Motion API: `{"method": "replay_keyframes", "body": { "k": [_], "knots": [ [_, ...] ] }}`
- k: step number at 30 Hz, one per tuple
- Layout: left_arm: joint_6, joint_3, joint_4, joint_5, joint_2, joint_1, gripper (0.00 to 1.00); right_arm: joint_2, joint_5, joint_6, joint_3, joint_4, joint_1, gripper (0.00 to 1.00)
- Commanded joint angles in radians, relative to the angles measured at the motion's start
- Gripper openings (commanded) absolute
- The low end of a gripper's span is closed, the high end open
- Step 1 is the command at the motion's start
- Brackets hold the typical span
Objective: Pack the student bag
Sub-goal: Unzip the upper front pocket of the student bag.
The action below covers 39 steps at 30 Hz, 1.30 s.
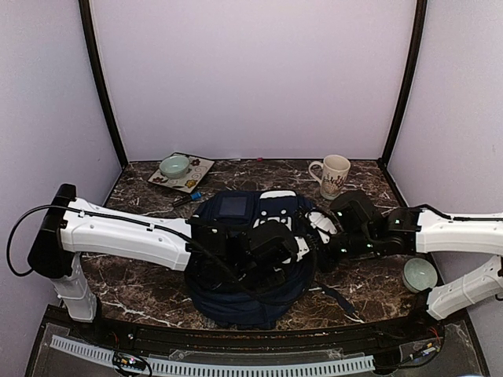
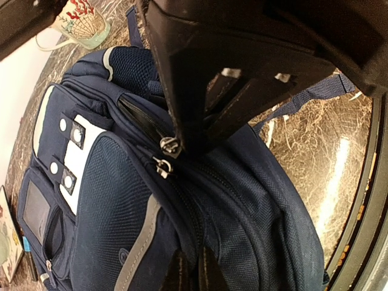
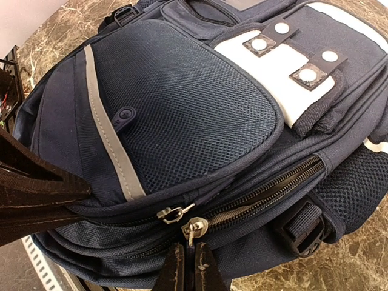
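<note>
The student bag point(image 1: 236, 271) lies flat in the middle of the table, navy with white patches. My left gripper point(image 2: 193, 254) is shut, pinching a fold of the bag's fabric point(image 2: 200, 212) beside a zipper seam. It also shows as dark fingers point(image 3: 36, 194) at the left of the right wrist view. My right gripper point(image 3: 191, 250) is shut on a silver zipper pull point(image 3: 195, 229) of the main compartment. To the right of that slider the zipper point(image 3: 273, 188) gapes a little. A second zipper pull point(image 3: 173, 213) hangs free just above.
A white mug point(image 1: 333, 174) stands behind the bag at the right. A tray point(image 1: 200, 177) with a pale green bowl point(image 1: 174, 166) sits at the back left, with a small blue pen point(image 1: 189, 199) near it. Another bowl point(image 1: 420, 275) rests by the right arm.
</note>
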Motion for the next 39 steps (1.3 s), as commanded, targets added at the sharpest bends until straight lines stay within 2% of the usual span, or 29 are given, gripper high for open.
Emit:
{"method": "replay_keyframes", "body": {
  "k": [1, 8, 20, 39],
  "knots": [
    [-0.081, 0.074, 0.029, -0.021, 0.007, 0.015, 0.0, -0.043, -0.076, 0.026, 0.044, 0.026, 0.016, 0.0],
    [-0.166, 0.087, 0.031, -0.01, -0.007, 0.035, 0.0, -0.119, -0.077, 0.102, -0.013, 0.045, 0.016, 0.0],
    [-0.354, 0.035, 0.171, 0.144, -0.083, 0.145, 0.0, -0.18, -0.078, 0.212, -0.048, 0.063, 0.016, 0.0],
    [-0.353, 0.098, 0.182, 0.177, -0.043, 0.158, 0.0, -0.178, -0.119, 0.348, -0.051, 0.111, 0.017, 0.0]
  ]
}}
